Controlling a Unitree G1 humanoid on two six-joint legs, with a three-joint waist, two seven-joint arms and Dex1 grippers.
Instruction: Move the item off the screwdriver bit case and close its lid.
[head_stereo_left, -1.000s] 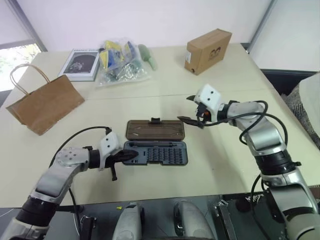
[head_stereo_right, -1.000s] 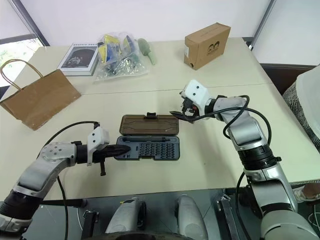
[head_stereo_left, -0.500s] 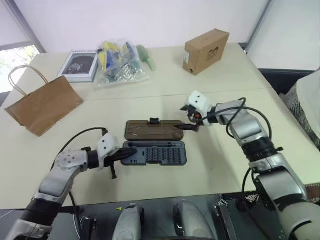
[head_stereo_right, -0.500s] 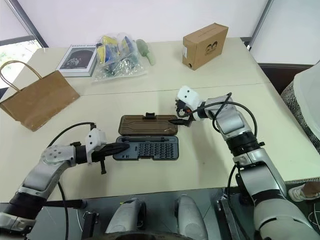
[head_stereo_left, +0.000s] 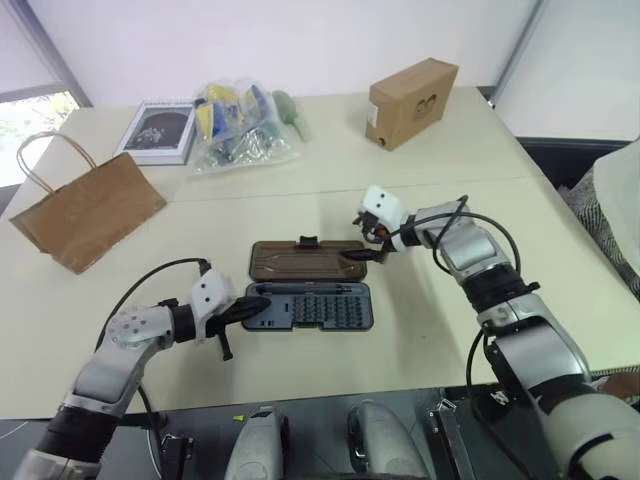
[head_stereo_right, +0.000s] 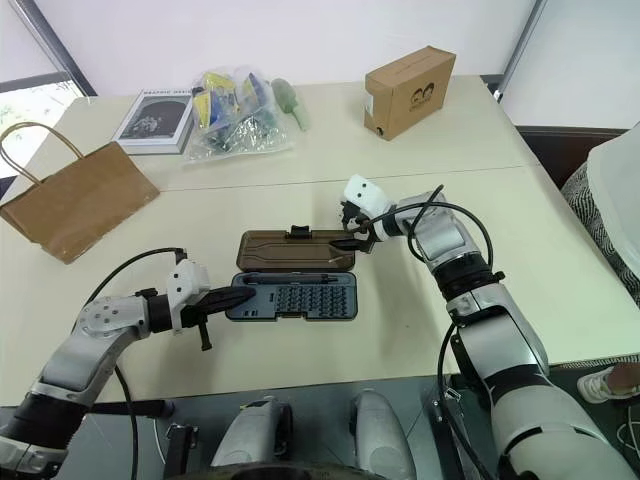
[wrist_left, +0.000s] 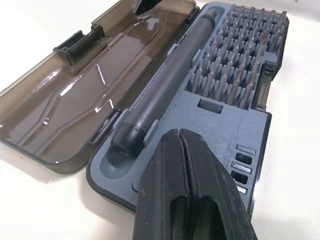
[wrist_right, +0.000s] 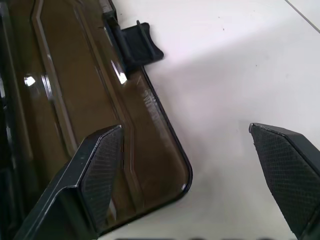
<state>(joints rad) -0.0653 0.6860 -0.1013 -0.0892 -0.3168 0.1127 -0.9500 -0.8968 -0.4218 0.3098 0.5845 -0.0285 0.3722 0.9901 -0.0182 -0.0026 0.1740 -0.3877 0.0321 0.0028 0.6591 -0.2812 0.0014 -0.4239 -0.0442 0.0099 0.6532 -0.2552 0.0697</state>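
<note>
The first half of the job looks done: the brown paper bag (head_stereo_left: 90, 208) stands upright on the desk (head_stereo_left: 430, 330), well apart from the screwdriver bit case (head_stereo_left: 309, 306), off toward its left end and farther from the robot, so nothing rests on the case now. What is left is the closing. The case lies open like a book near the middle of the desk, its grey bit tray on the robot's side and the smoky-brown lid (head_stereo_left: 306, 259) folded flat on the far side, inner face up, with the latch tab (head_stereo_left: 310, 241) on its far long edge. The case's long axis runs side to side across the desk, parallel to the desk's near edge, and the driver handle (wrist_left: 165, 80) in the tray lies along that same line beside the hinge. The left pincer (head_stereo_left: 252, 308), pressed together and holding nothing, points at the case's left end, its tips over the tray's corner; whether it presses down there I cannot tell. The right pincer (head_stereo_left: 364, 256), spread wide, sits at the lid's right end, one finger (wrist_right: 97, 175) over the lid's corner and the other over bare desk beyond it. My judgement is that the lid must be lifted from that end and swung toward the robot onto the tray.
</note>
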